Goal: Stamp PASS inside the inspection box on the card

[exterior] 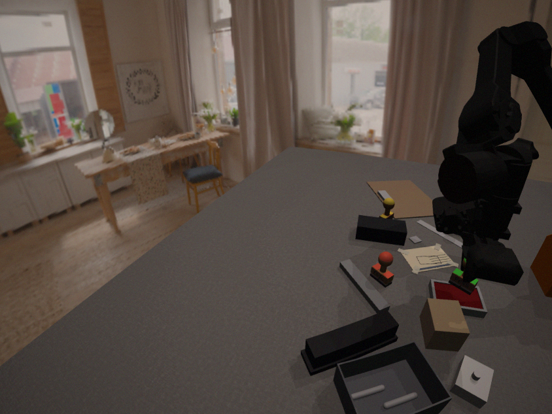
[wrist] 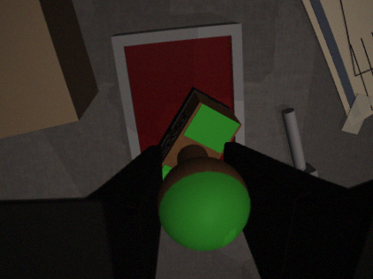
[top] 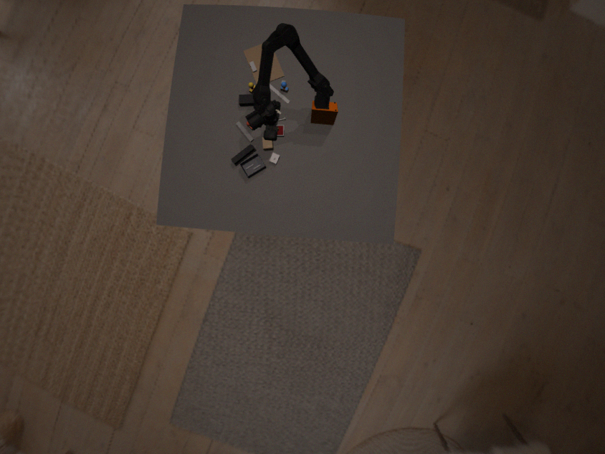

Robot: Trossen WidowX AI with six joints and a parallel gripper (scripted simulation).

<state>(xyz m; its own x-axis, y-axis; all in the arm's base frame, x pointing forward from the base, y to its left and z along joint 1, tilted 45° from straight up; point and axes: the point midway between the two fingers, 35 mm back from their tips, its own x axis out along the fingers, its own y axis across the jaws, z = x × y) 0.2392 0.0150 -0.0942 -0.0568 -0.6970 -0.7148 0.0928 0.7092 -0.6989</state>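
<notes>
- The fingers are clamped on the handle of the green-topped stamp (wrist: 211, 130), one dark finger on each side just below its round green knob (wrist: 204, 209).
- In the wrist view the stamp's block hangs tilted and turned against the pad's edges, its base over the near right part of the red ink pad (wrist: 163, 79); the pad's pale frame shows on three sides.
- In the exterior view the stamp (exterior: 463, 279) sits at or just above the red surface at the pad's back edge; whether the rubber face touches the ink I cannot tell.
- The step in hand looks like inking. To do it well, the face should meet the pad flat, wholly inside the red field and off the frame, with a straight, light press and a straight lift so the ink spreads evenly.
- The tilt is the risk: a slanted face would ink one edge only and give a patchy print.
- The card (exterior: 428, 258) lies on the tabletop (exterior: 239, 266) just behind the pad, its drawn box facing up and, as far as shows, still unprinted.
- A tan block (exterior: 443, 324) stands just in front of the pad, and a small grey cylinder (wrist: 295, 136) lies between pad and card; the carry to the card should go over it.
- A red-knobbed stamp (exterior: 383, 269) and a yellow-knobbed one (exterior: 388, 207) stand apart to the left, not to be confused with this one.
</notes>
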